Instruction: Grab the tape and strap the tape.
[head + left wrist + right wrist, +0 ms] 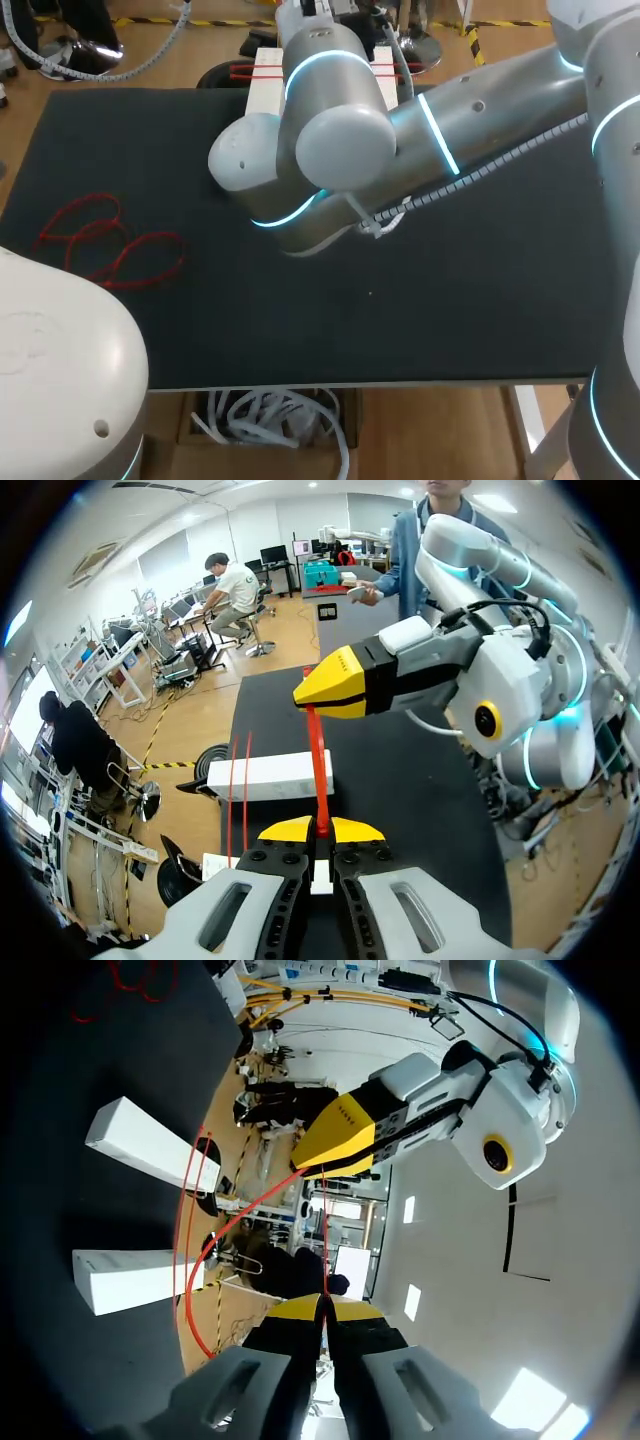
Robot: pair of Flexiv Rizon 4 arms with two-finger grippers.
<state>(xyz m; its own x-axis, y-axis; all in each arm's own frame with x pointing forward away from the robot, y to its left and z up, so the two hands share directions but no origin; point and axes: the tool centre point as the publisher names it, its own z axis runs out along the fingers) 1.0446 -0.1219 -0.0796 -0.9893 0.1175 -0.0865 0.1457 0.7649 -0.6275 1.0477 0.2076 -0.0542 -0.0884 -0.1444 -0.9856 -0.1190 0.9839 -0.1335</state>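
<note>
Left gripper (320, 830) and right gripper (322, 1305) both clamp the thin red tape (319, 765); overpulling may slip it off 2 white blocks (150, 1145) at the far edge of the black worktop (480, 320).

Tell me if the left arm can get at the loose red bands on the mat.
Probably not yet: the left gripper is shut on the red tape stretched to the right gripper, so it must let go first. The loose red bands themselves lie uncovered.
</note>
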